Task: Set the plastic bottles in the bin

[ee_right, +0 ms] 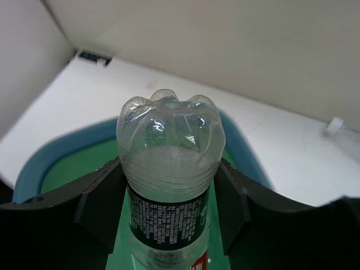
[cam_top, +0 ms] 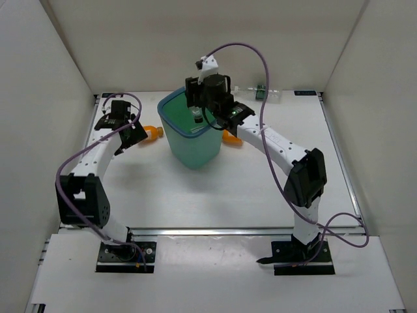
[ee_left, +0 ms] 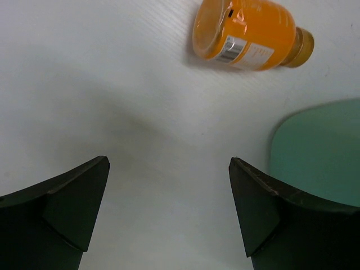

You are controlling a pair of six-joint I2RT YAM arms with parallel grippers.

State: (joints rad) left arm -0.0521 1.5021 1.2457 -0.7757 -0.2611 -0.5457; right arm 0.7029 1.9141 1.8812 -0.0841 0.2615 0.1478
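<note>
Drop-off step going on here: right gripper [ee_right: 169, 188] is letting go of the dark-label bottle [ee_right: 169, 140], hanging over the bin [cam_top: 192, 149]. Next it's probably just needing to finish opening. Left gripper [ee_left: 169, 191] is hovering wide open near an orange bottle [ee_left: 247, 34], left of the bin.

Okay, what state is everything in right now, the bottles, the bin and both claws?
bin: upright, open-topped.
left claw: open, empty.
right claw: letting go of dark-label bottle.
dark-label bottle: being released above the bin.
left orange bottle: lying on its side.
right orange bottle: beside the bin, partly hidden.
green-label bottle: lying flat.
</note>
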